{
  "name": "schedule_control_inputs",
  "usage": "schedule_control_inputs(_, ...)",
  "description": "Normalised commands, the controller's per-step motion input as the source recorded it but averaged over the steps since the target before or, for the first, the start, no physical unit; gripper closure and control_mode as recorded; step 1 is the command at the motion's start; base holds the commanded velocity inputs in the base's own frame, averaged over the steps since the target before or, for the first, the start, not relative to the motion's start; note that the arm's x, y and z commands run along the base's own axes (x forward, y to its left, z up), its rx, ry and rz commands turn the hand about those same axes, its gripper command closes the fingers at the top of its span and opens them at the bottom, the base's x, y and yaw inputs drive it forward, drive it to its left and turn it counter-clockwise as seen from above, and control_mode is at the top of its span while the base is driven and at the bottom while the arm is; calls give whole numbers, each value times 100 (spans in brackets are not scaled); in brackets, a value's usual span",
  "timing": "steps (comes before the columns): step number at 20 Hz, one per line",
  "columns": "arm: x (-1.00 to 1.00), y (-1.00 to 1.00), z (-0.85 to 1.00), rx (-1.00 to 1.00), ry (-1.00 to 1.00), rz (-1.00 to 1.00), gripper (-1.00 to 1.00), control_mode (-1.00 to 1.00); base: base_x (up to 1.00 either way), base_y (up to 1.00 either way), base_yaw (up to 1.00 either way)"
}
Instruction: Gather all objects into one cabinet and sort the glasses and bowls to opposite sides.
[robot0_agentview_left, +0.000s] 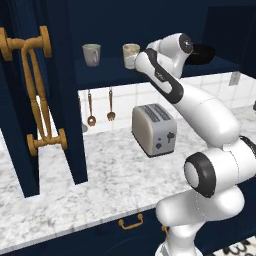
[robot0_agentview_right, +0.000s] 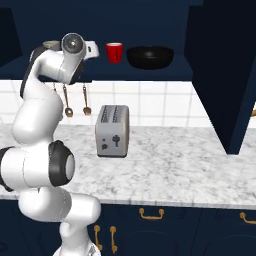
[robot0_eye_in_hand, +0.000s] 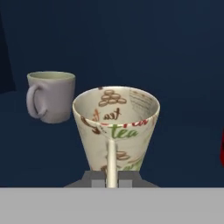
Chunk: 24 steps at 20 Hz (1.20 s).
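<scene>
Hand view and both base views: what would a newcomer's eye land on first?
The cream mug fills the middle of the hand view, its loop handle sitting between the gripper tips, with the grey mug beside it. In the right base view, the red cup and black bowl stand out on the navy cabinet shelf.

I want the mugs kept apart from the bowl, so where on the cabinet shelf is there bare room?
The shelf is bare left of the grey mug, up to the door. A narrower gap lies between the grey mug and the cream mug. Rightward it is crowded: the red cup sits close beside the black bowl.
</scene>
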Motion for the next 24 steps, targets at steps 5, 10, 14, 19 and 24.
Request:
schedule_control_inputs(5, 25, 0, 0, 0, 10, 0, 100, -100, 0, 0, 0)
schedule_control_inputs(10, 20, 0, 0, 0, 0, 0, -100, -100, 0, 0, 0)
schedule_control_inputs(14, -8, 0, 2, 0, -9, 0, -100, -100, 0, 0, 0)
schedule_control_inputs(19, -88, -9, 2, 4, -16, 0, -100, -100, 0, 0, 0)
schedule_control_inputs(24, -100, -51, 0, 16, -14, -7, -100, -100, 0, 0, 0)
